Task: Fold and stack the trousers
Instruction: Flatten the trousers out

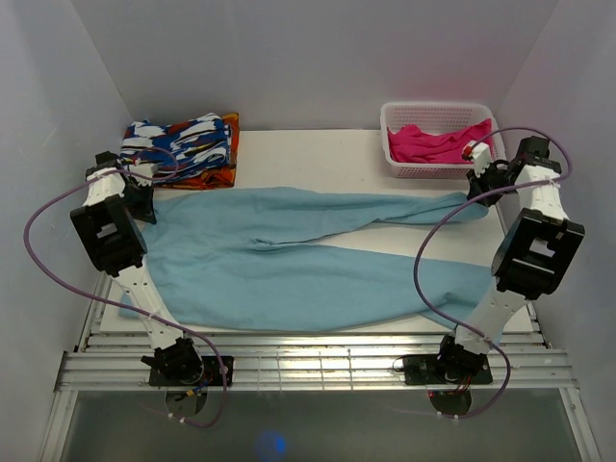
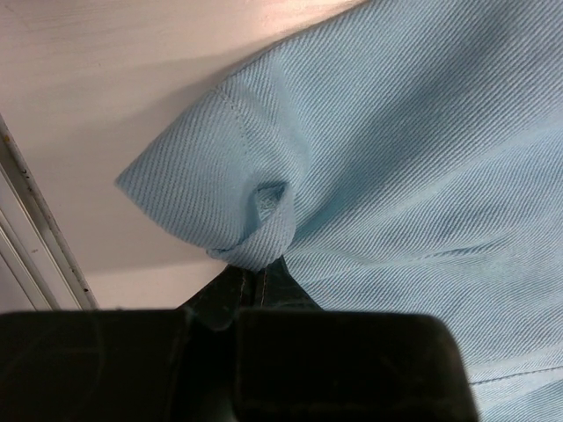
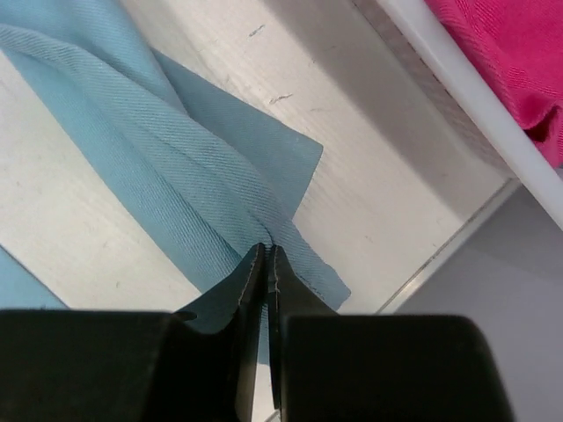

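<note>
Reaching forward (elbows high), left gripper (image 2: 259,271) and right gripper (image 3: 266,255) each pinch the trousers (image 1: 289,260).

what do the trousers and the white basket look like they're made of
trousers: woven cloth, probably cotton twill, matte; fine diagonal ribs and a stitched hem show up close. basket: seemingly moulded white plastic, with a smooth rim and perforated walls.
</note>
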Controlling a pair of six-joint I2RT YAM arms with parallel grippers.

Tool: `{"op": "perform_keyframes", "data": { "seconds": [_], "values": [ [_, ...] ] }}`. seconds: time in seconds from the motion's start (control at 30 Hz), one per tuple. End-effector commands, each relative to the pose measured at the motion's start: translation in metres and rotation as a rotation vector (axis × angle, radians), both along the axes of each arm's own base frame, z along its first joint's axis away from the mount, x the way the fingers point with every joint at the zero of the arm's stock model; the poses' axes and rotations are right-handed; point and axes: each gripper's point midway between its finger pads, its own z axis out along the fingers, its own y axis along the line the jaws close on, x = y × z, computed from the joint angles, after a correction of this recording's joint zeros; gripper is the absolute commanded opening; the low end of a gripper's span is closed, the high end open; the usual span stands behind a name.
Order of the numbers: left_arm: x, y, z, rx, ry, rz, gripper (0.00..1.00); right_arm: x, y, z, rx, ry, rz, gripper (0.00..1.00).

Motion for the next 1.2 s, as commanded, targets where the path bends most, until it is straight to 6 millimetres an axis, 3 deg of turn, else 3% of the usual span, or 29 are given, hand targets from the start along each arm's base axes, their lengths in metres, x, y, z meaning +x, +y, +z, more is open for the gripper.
{"op": "perform_keyframes", "data": {
  "seconds": [0.0, 0.03, 0.07, 0.1, 0.13, 0.17, 0.2, 0.27, 0.3, 0.4, 0.47, 0.5, 0.53, 0.57, 0.63, 0.67, 0.7, 0.73, 0.77, 0.8, 0.83, 0.87, 1.0, 1.03, 1.07, 1.17],
  "values": [
    [-0.004, 0.000, 0.012, 0.015, 0.008, 0.008, 0.00, -0.028, 0.000, 0.041, -0.159, -0.171, 0.132, 0.08],
    [-0.004, 0.001, 0.011, 0.013, 0.007, 0.011, 0.00, -0.045, 0.002, 0.011, -0.218, -0.179, 0.208, 0.08],
    [-0.005, 0.001, 0.010, 0.008, 0.010, 0.017, 0.00, -0.056, -0.001, 0.002, -0.268, -0.203, 0.239, 0.08],
    [-0.007, 0.002, 0.007, 0.000, 0.014, 0.027, 0.00, -0.068, -0.004, 0.012, -0.351, -0.270, 0.268, 0.08],
    [-0.007, 0.003, 0.006, -0.005, 0.015, 0.033, 0.00, -0.067, -0.010, 0.012, -0.430, -0.351, 0.294, 0.08],
    [-0.008, 0.004, 0.005, -0.010, 0.017, 0.040, 0.00, -0.095, -0.010, -0.026, -0.473, -0.334, 0.365, 0.08],
    [-0.010, 0.005, 0.000, -0.016, 0.028, 0.046, 0.00, -0.099, -0.012, -0.021, -0.539, -0.400, 0.381, 0.08],
    [-0.011, 0.006, -0.004, -0.016, 0.037, 0.050, 0.00, -0.109, -0.019, -0.037, -0.650, -0.473, 0.408, 0.08],
    [-0.012, 0.006, -0.006, -0.017, 0.042, 0.052, 0.00, -0.109, -0.022, -0.036, -0.682, -0.488, 0.410, 0.08],
    [-0.009, 0.008, -0.003, -0.008, 0.035, 0.053, 0.00, -0.101, -0.034, -0.027, -0.693, -0.476, 0.356, 0.29],
    [-0.008, 0.009, 0.000, -0.004, 0.027, 0.052, 0.00, -0.097, -0.042, -0.025, -0.644, -0.421, 0.309, 0.52],
    [-0.007, 0.010, 0.001, -0.004, 0.024, 0.050, 0.00, -0.080, -0.053, 0.005, -0.629, -0.442, 0.252, 0.60],
    [-0.003, 0.008, 0.005, -0.013, 0.006, 0.041, 0.00, -0.076, -0.056, 0.015, -0.591, -0.426, 0.229, 0.73],
    [-0.001, 0.007, 0.009, -0.019, -0.007, 0.033, 0.00, -0.073, -0.058, 0.025, -0.548, -0.407, 0.206, 0.77],
    [0.005, 0.003, 0.020, -0.035, -0.045, 0.006, 0.02, -0.067, -0.050, 0.049, -0.394, -0.332, 0.191, 0.78],
    [0.005, 0.002, 0.021, -0.034, -0.050, -0.003, 0.06, -0.063, -0.045, 0.043, -0.308, -0.288, 0.196, 0.78],
    [0.005, 0.002, 0.023, -0.032, -0.047, -0.006, 0.12, -0.079, -0.032, 0.038, -0.209, -0.189, 0.206, 0.78],
    [0.006, 0.001, 0.025, -0.032, -0.053, -0.027, 0.15, -0.065, -0.035, 0.063, -0.203, -0.212, 0.213, 0.77],
    [0.004, 0.001, 0.024, -0.032, -0.044, -0.033, 0.18, -0.061, -0.032, 0.045, -0.129, -0.139, 0.218, 0.75],
    [0.002, 0.001, 0.023, -0.029, -0.036, -0.036, 0.23, -0.064, -0.028, 0.058, -0.092, -0.085, 0.226, 0.72],
    [0.000, 0.000, 0.022, -0.029, -0.031, -0.038, 0.26, -0.063, -0.024, 0.052, -0.059, -0.028, 0.232, 0.67],
    [-0.003, 0.000, 0.021, -0.025, -0.024, -0.045, 0.28, -0.061, -0.024, 0.029, 0.001, 0.065, 0.230, 0.66],
    [-0.008, -0.002, 0.017, -0.027, -0.018, -0.051, 0.32, -0.055, -0.022, 0.006, 0.054, 0.185, 0.123, 0.61],
    [-0.009, -0.003, 0.016, -0.029, -0.017, -0.050, 0.32, -0.036, -0.027, 0.005, 0.022, 0.117, 0.093, 0.61],
    [-0.011, -0.005, 0.013, -0.035, -0.011, -0.050, 0.33, -0.047, -0.020, -0.008, 0.043, 0.155, 0.041, 0.63],
    [-0.013, -0.006, 0.011, -0.041, -0.009, -0.045, 0.35, -0.047, -0.009, -0.032, -0.008, 0.121, 0.008, 0.70]
  ]
}}
